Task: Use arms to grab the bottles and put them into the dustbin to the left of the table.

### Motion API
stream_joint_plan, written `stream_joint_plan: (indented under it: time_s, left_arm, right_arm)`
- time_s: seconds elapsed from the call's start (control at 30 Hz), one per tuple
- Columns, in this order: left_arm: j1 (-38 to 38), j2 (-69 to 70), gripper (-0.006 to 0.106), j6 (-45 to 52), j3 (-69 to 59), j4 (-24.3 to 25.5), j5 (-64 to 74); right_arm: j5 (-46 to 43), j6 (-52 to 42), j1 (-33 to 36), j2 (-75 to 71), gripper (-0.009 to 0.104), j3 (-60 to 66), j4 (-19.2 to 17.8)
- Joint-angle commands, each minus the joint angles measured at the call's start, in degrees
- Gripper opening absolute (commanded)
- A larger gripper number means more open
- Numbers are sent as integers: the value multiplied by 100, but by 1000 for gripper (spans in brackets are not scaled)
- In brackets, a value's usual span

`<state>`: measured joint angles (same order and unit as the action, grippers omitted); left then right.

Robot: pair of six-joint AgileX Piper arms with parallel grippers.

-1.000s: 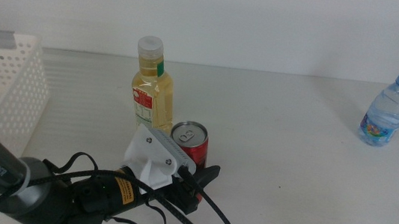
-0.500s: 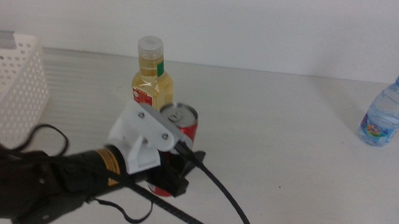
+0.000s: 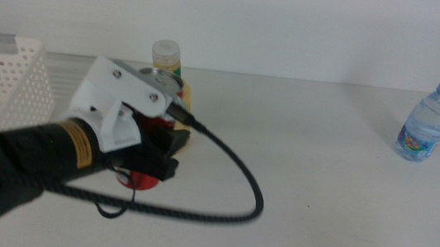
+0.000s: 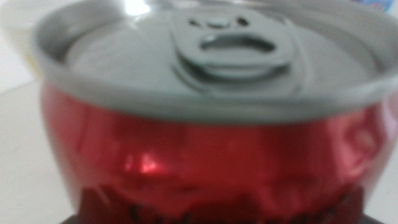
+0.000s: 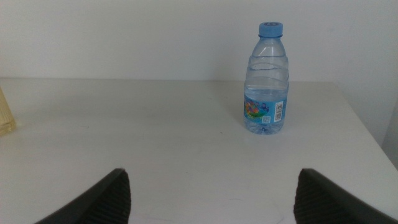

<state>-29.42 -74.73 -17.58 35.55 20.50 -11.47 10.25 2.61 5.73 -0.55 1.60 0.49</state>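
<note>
Lifted off the counter (image 3: 320, 193) since a moment ago, the red can (image 4: 205, 124) is pinched in the left end effector (image 3: 145, 161) near the basket (image 3: 8, 91), the next move being leftward; right end effector (image 5: 211, 199) waits spread.

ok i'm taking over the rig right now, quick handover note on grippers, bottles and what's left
Left gripper: shut on the red can, lifted off the table, in front of the yellow bottle.
Right gripper: open, waiting low over the table and facing the water bottle, holding nothing.
Yellow bottle: upright on the table, mostly hidden behind the left arm.
Water bottle: upright near the table's far right.
Dustbin: at the table's left; no bottle or can visible in the part shown.
Done: can grasped and raised.
Left: drop the can into the dustbin, then bin the two bottles.
</note>
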Motion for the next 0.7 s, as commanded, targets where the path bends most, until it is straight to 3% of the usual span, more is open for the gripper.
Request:
stream_joint_plan:
  time_s: [0.0,0.13,0.23,0.47,0.67]
  left_arm:
    - [-3,369,-5,-100,448,-138,256]
    - [107,402,-5,135,1170,-145,2073]
    - [368,394,-5,446,1570,-305,2609]
    - [1598,387,-5,1642,2452,-1652,3667]
    - [2680,120,-5,2777,3295,-2457,5066]
  right_arm:
    - [-436,-56,-30,-155,72,-48,-49]
    - [-436,-56,-30,-155,72,-48,-49]
    - [-436,-56,-30,-155,72,-48,-49]
    - [-436,-56,-30,-155,72,-48,-49]
    - [-436,-56,-30,-155,72,-48,-49]
